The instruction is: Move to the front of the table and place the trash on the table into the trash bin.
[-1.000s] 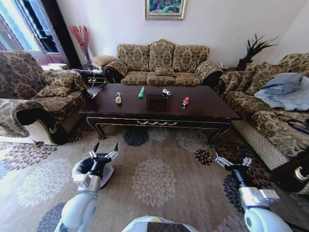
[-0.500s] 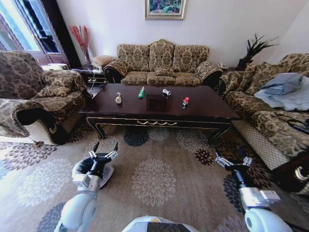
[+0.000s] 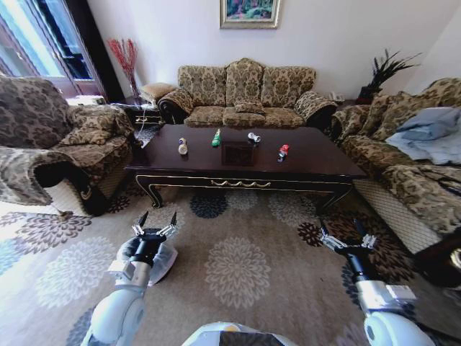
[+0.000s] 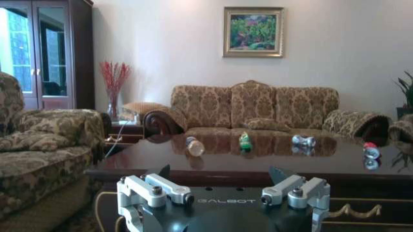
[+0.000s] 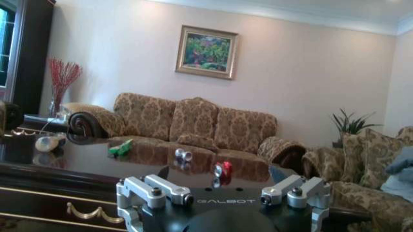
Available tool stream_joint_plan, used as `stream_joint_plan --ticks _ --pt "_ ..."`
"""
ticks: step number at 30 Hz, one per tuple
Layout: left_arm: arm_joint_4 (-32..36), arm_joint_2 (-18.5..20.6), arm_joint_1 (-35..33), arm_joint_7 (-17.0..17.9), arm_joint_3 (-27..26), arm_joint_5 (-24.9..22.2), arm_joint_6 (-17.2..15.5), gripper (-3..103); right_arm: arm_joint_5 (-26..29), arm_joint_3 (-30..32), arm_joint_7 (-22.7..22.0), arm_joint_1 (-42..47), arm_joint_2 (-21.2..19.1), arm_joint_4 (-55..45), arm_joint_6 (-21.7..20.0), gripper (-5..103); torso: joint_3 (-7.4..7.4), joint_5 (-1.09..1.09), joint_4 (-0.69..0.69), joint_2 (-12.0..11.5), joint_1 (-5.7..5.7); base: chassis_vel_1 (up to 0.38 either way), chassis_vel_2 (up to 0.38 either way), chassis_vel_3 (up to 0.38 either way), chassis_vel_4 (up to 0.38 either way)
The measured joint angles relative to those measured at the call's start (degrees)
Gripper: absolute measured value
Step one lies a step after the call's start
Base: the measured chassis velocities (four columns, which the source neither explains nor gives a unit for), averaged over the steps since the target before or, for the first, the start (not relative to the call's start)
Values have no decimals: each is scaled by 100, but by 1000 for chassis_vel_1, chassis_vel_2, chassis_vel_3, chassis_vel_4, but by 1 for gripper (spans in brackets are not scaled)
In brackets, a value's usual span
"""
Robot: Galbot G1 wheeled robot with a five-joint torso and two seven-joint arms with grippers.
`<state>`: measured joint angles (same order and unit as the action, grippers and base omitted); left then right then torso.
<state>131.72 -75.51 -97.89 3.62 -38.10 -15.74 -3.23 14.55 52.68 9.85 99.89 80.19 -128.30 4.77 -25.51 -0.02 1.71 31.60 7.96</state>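
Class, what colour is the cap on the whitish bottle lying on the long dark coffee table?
Blue, on the whitish bottle; clearest in the head view.

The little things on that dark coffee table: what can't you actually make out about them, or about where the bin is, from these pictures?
- Bottle, green packet, silver can, red can: too small in the head view for labels or contents.
- Trash bin: mostly hidden in the head view behind the left gripper; its inside cannot be seen.
- Table: its front is partly covered in the left wrist view by that gripper's body.
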Motion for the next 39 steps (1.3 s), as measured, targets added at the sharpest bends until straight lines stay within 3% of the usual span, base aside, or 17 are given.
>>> stream_joint_plan --ticks 8,18,39 --pt "45 -27 -20 16 -9 158 -217 100 -64 -34 -4 26 8 37 45 100 37 3 1 -76 -39 286 307 -292 -288" --pt "32 -29 -17 16 1 165 -245 100 -84 -89 -5 2 28 99 54 100 220 2 1 -378 -154 209 204 -207 -212" --pt "-342 -7 59 -4 -1 101 -400 100 60 -101 -10 -25 56 173 94 100 468 3 0 -799 -326 15 8 -16 -9"
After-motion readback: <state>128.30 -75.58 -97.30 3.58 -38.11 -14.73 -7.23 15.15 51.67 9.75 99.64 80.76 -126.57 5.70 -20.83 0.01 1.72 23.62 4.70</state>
